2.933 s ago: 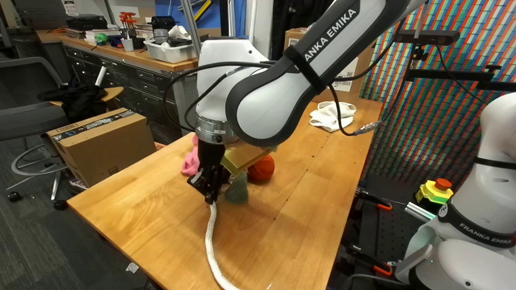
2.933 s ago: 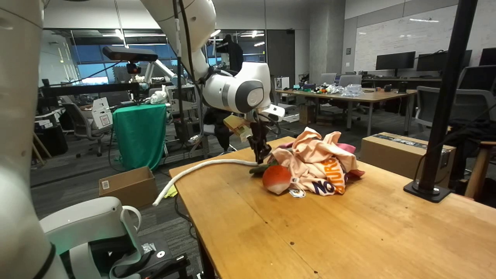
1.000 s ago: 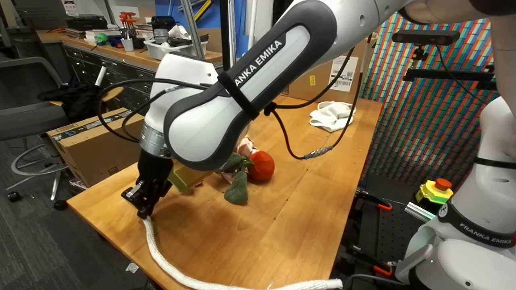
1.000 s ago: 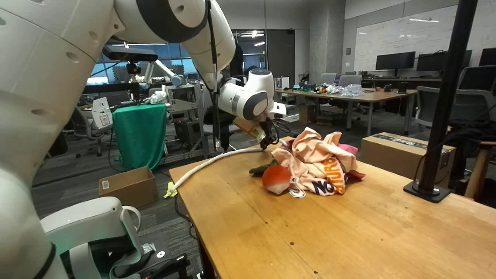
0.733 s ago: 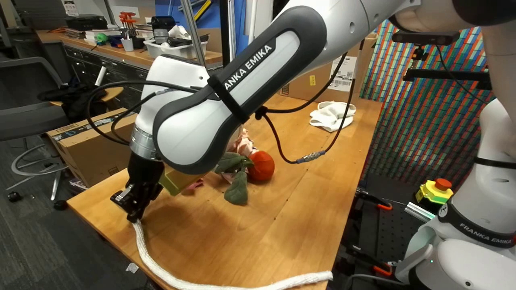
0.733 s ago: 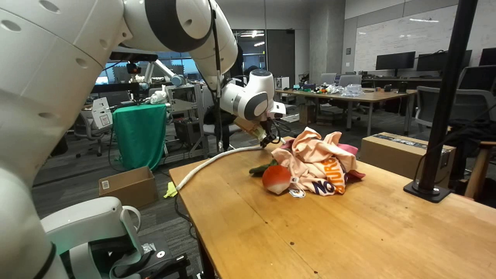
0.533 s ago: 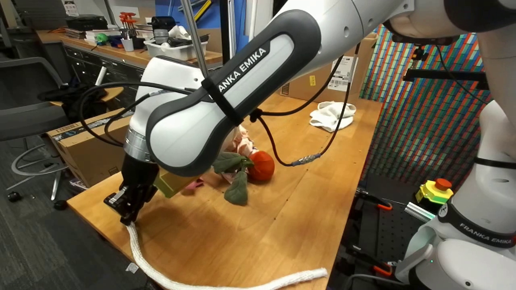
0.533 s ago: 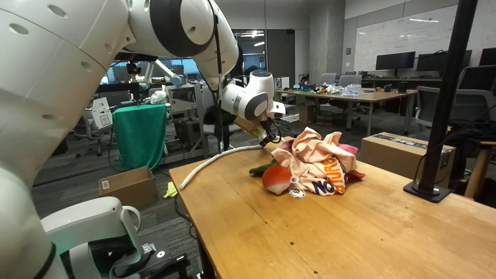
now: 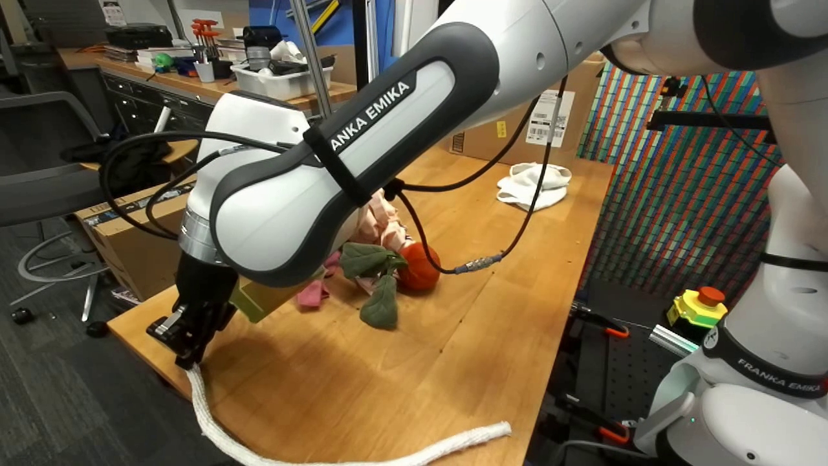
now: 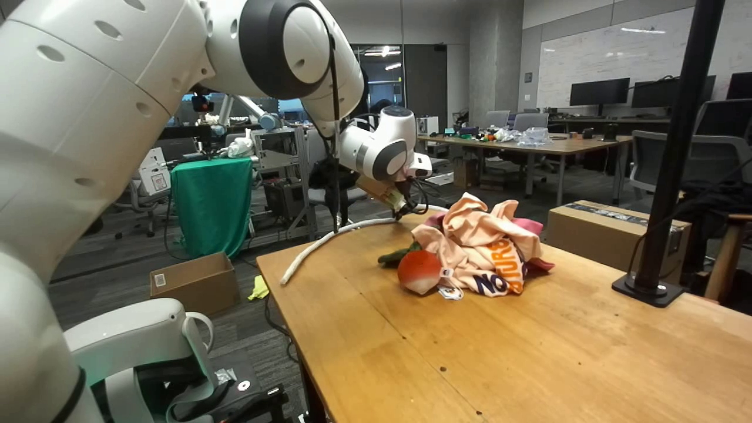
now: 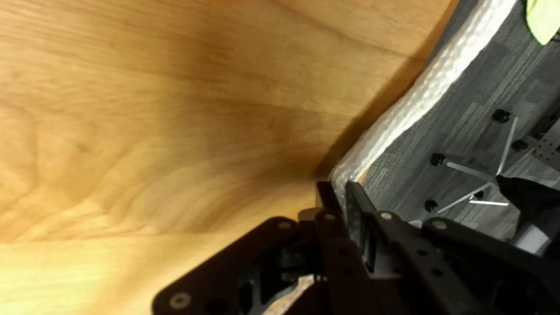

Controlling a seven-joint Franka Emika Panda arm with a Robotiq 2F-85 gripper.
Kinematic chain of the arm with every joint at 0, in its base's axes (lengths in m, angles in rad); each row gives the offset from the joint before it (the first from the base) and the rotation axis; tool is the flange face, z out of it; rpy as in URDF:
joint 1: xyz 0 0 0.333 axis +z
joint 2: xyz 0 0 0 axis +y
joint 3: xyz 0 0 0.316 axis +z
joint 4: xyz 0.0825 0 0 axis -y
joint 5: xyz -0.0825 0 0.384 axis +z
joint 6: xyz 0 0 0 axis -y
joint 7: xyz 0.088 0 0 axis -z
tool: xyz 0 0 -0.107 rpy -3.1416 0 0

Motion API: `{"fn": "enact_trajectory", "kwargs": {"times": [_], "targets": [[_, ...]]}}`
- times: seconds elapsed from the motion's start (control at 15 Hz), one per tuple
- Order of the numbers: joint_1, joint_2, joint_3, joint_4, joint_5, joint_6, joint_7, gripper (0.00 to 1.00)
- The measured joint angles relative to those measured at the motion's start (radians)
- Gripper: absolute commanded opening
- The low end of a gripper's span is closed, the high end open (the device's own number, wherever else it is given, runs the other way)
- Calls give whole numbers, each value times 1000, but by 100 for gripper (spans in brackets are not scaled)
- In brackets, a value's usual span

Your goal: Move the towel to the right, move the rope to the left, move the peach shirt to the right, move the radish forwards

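Wrist view and both exterior views show the wooden desk (image 10: 529,352). Over it, in both exterior views, reaches the white arm (image 9: 291,226). Near the far end, in an exterior view, stands a cardboard box (image 9: 482,141). The rope (image 11: 412,106), thick and white, curves beside one edge of the desk: in the wrist view part of it shows against the floor (image 11: 463,127), and in both exterior views one end shows over the desk. The peach shirt (image 10: 470,232) lies crumpled on the desk, orange and dark letters facing out. The white towel (image 9: 517,188) lies bunched near the box, well apart from the shirt. Bits of a bright pink cloth (image 10: 529,225) stick out around the shirt. The radish (image 10: 419,271) rests just beside the shirt, its grey-green leaves (image 9: 380,305) spread on the desk. The fingers (image 11: 328,199) stand narrow, holding the rope between them.
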Motion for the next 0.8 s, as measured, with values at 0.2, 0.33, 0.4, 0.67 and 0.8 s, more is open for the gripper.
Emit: {"fn": "enact_trajectory", "kwargs": {"times": [0.2, 0.33, 0.4, 0.67, 0.8], "targets": [[0, 6, -11, 13, 0, -6, 0, 47], [1, 6, -30, 15, -11, -11, 4, 63], [4, 4, -44, 18, -23, -17, 15, 69], [24, -32, -114, 16, -82, -143, 67, 99], [18, -63, -111, 10, -82, -231, 64, 100]]}}
